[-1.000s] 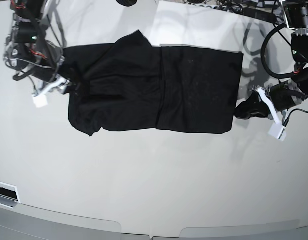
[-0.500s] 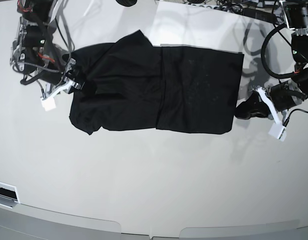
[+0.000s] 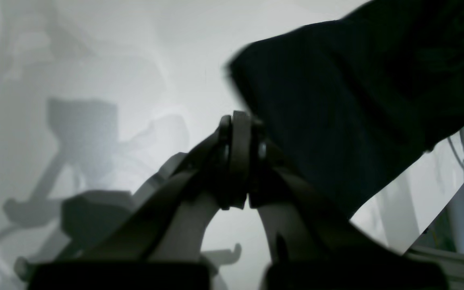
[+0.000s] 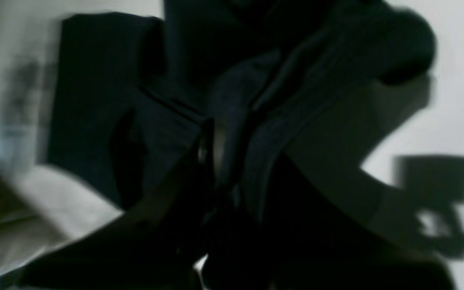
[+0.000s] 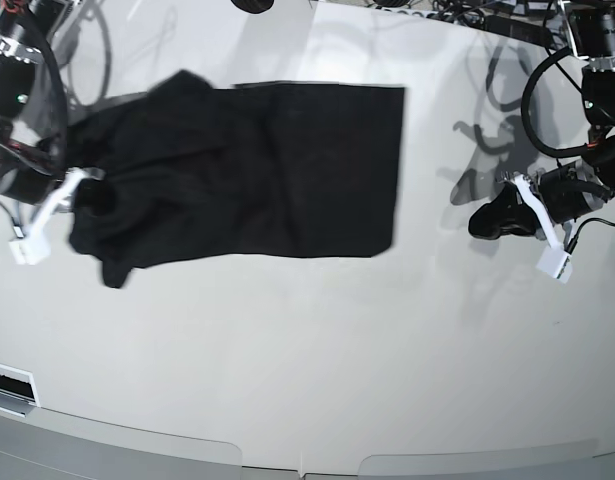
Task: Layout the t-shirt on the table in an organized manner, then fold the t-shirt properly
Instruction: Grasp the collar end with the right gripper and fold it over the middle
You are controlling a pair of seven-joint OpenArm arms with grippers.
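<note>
Dragged toward the right arm's side, the t-shirt [image 5: 247, 170] now lies further left in the base view than half a second ago, its straight far edge well apart from the left gripper [image 5: 507, 215] instead of almost touching it. The right gripper [image 5: 82, 195] has pulled back with it and sits higher and further toward its own arm's side. The left arm has not shifted.

No brand, label or writing can be read on the cloth or the rig.

The right wrist view, blurred and dark, shows bunched folds of black fabric pinched between the right gripper's [image 4: 220, 161] jaws, which the base view only hints at. The left wrist view shows the left gripper's [image 3: 240, 161] jaws pressed together with nothing between them, the shirt's [image 3: 357, 100] edge lying just beyond on the white tabletop [image 3: 95, 60], which carries soft shadows of the arm.
</note>
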